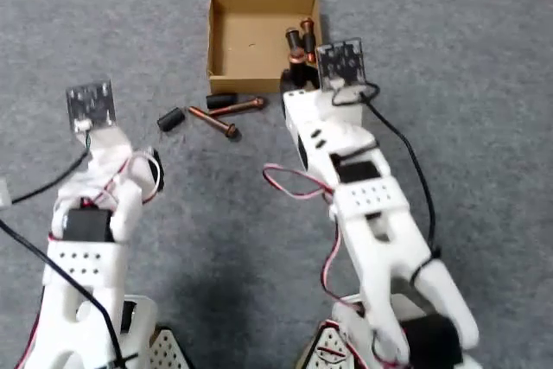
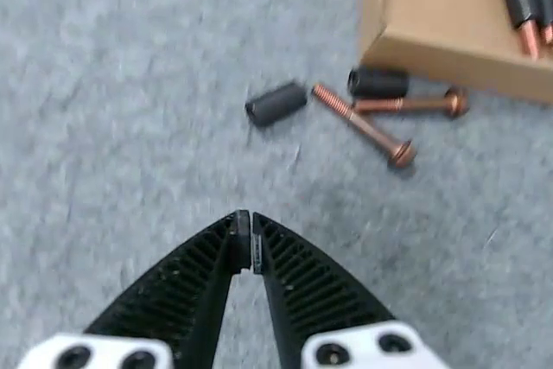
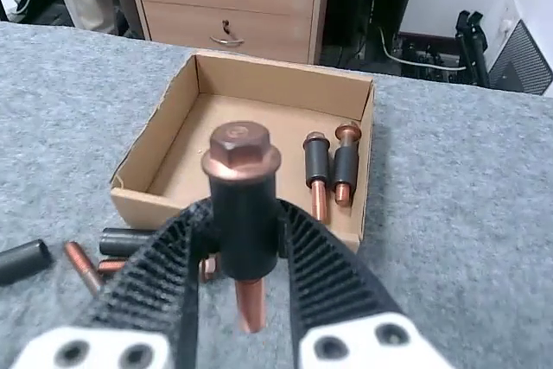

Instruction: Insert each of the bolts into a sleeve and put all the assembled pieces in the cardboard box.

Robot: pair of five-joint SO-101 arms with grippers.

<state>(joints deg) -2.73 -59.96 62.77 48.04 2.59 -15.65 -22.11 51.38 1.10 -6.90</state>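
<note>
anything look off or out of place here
Nothing damaged or spilled. Two bolts and two sleeves lie loose on the table beside the cardboard box, simply not yet assembled.

The left arm [image 1: 86,239] and right arm [image 1: 371,205] are white plastic, with black ribbed jaws and red and black cables.

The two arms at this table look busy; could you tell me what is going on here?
The right gripper holds a copper-coloured bolt seated in a black sleeve, just in front of the open cardboard box. Two assembled pieces already lie inside the box. Two bare copper bolts and two loose black sleeves lie on the grey table by the box's front wall. The left gripper is shut and empty, short of those parts.
</note>
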